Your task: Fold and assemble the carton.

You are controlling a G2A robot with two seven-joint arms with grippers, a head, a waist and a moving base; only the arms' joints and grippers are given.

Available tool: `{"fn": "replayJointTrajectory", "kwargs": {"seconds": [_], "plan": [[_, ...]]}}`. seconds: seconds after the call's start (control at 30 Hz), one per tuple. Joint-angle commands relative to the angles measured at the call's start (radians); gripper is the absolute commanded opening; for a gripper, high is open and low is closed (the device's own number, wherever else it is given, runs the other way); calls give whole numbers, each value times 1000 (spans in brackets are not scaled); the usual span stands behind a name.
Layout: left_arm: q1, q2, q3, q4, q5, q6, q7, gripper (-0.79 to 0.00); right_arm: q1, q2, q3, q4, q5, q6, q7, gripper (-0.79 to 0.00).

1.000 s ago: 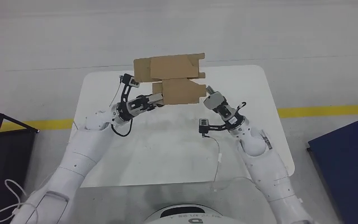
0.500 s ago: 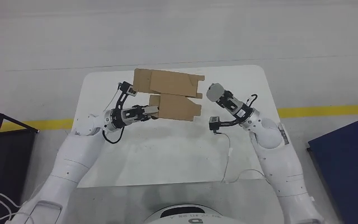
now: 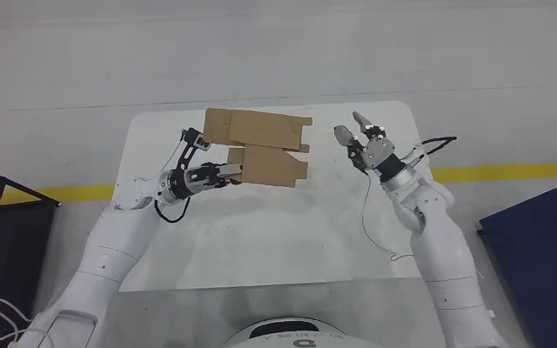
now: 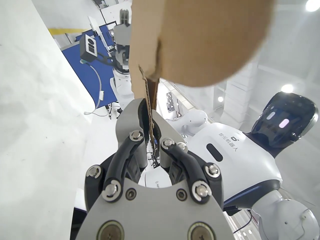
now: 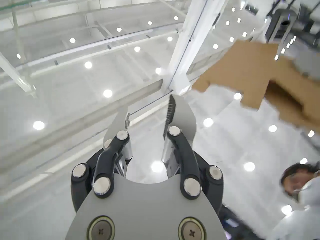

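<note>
Carton edge clenched in left end effector; right end effector released, nearly half open, well apart from carton.

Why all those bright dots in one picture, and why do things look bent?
Right wrist view: the dots are ceiling lamps beyond the right claw, and beams bow as through a wide lens. Left wrist view: the carton looms close; a lamp glares. Top view: even light.

top: overhead, staring down on the whole table | left wrist: tight behind left gripper, looking across toward the table's right edge | right wrist: tight behind right gripper, tipped up at ceiling | shared: carton, all three
</note>
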Motion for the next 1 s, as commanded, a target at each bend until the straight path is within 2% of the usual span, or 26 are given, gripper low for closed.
{"fn": "replayJointTrajectory", "kwargs": {"seconds": [0.0, 0.33, 0.4, 0.43, 0.47, 0.5, 0.57, 0.67, 0.7, 0.77, 0.8, 0.87, 0.93, 0.97], "plan": [[0, -2, -4, 2, 0, -2, 2, -785, 0, 0, 0, 0, -6, 2, 5, 0], [4, -7, -9, 11, -13, -4, 4, -785, 0, 0, -2, -4, -17, -1, 3, 0], [4, -7, -9, 11, -13, -4, 4, -785, 7, 11, -20, -54, -300, -87, 60, 0], [4, -7, -9, 11, -13, -4, 4, -785, 4, 21, -41, -60, -483, -128, 123, -18], [4, -7, -9, 11, -13, -4, 4, -785, 0, 25, -50, -43, -576, -173, 179, -68], [4, -7, -9, 11, -13, -4, 4, -785, 2, 28, -58, -25, -624, -210, 231, -160], [4, -7, -9, 11, -13, -4, 4, -785, 17, 31, -70, 7, -696, -273, 298, -240], [4, -7, -9, 11, -13, -4, 4, -785, 42, 36, -104, 25, -888, -368, 311, -299], [4, -7, -9, 11, -13, -4, 4, -785, 49, 37, -118, 32, -960, -393, 292, -283], [4, -7, -9, 11, -13, -4, 4, -785, 61, 36, -142, 44, -1004, -414, 284, -237], [4, -7, -9, 11, -13, -4, 4, -785, 67, 35, -145, 50, -998, -420, 288, -249], [4, -7, -9, 11, -13, -4, 4, -785, 77, 34, -146, 58, -976, -430, 314, -289], [4, -7, -9, 11, -13, -4, 4, -785, 83, 34, -146, 66, -967, -439, 336, -382], [4, -7, -9, 11, -13, -4, 4, -785, 84, 34, -148, 68, -965, -442, 345, -391]]}}
